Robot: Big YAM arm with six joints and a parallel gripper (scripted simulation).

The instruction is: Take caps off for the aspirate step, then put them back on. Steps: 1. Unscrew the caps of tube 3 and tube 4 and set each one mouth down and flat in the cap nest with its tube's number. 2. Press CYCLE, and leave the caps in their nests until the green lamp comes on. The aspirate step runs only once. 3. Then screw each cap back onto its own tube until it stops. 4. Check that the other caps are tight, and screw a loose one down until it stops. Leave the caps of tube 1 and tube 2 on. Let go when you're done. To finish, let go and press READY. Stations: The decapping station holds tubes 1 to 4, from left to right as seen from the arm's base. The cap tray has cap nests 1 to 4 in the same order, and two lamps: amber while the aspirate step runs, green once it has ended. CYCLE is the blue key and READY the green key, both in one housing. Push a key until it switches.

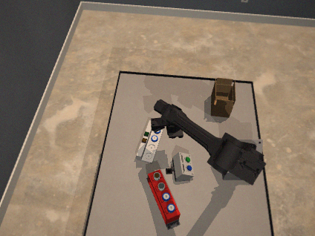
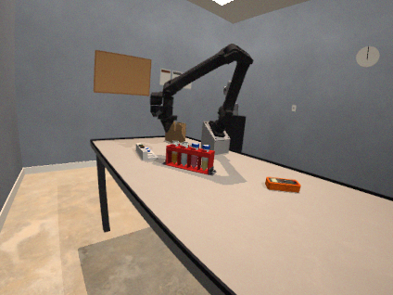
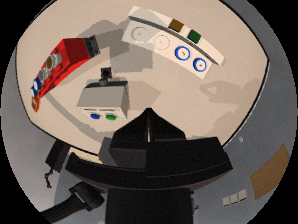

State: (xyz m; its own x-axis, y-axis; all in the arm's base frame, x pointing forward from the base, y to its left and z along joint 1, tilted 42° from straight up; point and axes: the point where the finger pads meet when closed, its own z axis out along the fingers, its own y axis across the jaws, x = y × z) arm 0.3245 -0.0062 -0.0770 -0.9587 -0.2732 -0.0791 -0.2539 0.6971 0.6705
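Observation:
The red decapping station (image 1: 162,205) (image 2: 190,149) holds four tubes. Tube 3 (image 1: 161,185) and tube 4 (image 1: 157,176) have open mouths. Blue caps sit on tube 1 (image 1: 171,208) and tube 2 (image 1: 166,197). In the white cap tray, one blue cap (image 1: 154,138) (image 3: 182,53) lies flat in nest 3 and another (image 1: 157,131) (image 3: 200,65) in nest 4. The amber lamp (image 3: 176,25) and green lamp (image 3: 194,36) look dark. My gripper (image 2: 168,131) (image 3: 148,111) is shut and empty, raised above the table. The blue CYCLE key (image 1: 189,168) (image 3: 95,116) and green READY key (image 1: 188,159) (image 3: 111,117) are on the grey housing.
A brown open box (image 1: 222,107) (image 2: 176,133) stands near the table's back edge. A small black block (image 1: 169,171) (image 3: 105,73) sticks out from the key housing towards the station and tray. An orange device (image 2: 283,185) lies farther along the table.

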